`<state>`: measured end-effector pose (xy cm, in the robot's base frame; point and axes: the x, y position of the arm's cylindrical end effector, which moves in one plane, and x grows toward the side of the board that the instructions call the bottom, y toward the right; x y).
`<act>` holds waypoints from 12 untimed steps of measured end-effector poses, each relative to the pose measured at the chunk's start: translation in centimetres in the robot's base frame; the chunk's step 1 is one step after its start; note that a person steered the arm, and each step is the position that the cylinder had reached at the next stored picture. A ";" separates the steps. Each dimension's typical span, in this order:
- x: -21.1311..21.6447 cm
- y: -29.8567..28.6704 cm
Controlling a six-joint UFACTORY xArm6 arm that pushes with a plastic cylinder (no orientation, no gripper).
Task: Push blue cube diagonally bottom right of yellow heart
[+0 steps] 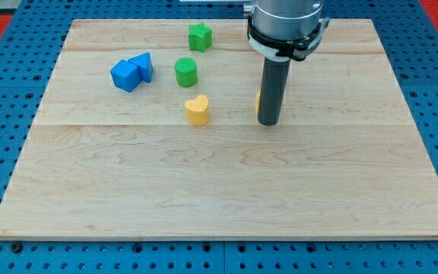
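The blue cube (125, 75) lies at the board's upper left, touching a second blue block (142, 65) of a more angular shape on its right. The yellow heart (197, 109) sits to the lower right of both, near the board's middle. My tip (268, 122) rests on the board well to the right of the yellow heart and far from the blue cube. A yellow-orange block (258, 100) is mostly hidden behind the rod; only a sliver shows at its left edge.
A green cylinder (185, 71) stands just above the yellow heart. A green star-like block (199, 36) sits near the top edge. The wooden board (226, 198) lies on a blue pegboard table.
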<state>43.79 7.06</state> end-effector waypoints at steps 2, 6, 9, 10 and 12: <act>6.6 -12.1; 1.9 -10.4; 0.6 -14.9; -0.9 -21.0; -5.9 -15.9</act>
<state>37.89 -8.83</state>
